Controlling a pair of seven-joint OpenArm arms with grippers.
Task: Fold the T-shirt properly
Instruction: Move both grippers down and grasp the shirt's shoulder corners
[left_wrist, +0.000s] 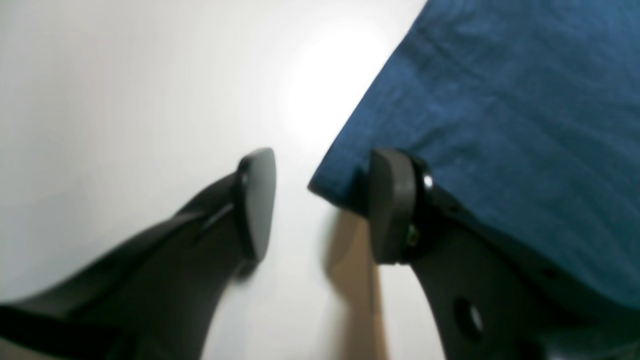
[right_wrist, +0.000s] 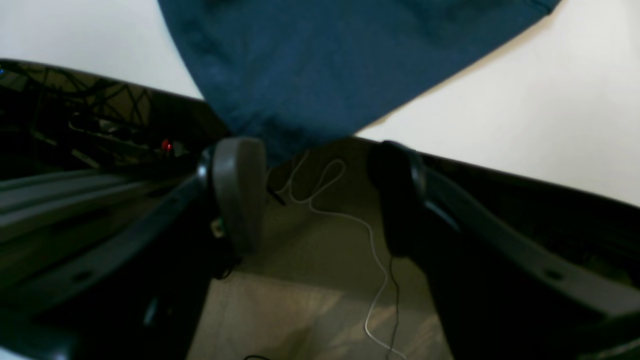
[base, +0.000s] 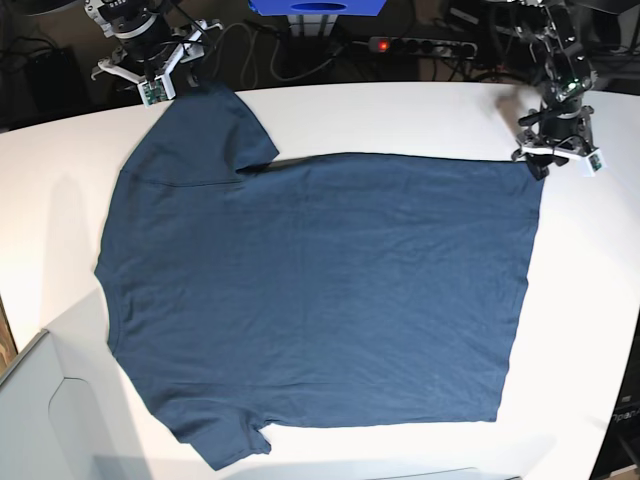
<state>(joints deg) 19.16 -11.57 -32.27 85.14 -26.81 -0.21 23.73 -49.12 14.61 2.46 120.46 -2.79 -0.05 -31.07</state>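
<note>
Left gripper: fingers spread, empty, straddling a hem corner of the T-shirt; both pads hover above the cloth. T-shirt lies flat, spread across the white table. Right gripper: fingers apart, empty, at the sleeve tip over the table's far edge.

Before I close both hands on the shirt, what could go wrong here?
The left hand straddles only the hem corner of the T-shirt; a shallow bite could slip. The right hand sits at the sleeve tip, which overhangs the table edge, so it may grab too little cloth or bump the edge. Lifting unevenly would likely wrinkle the flat shirt.
</note>
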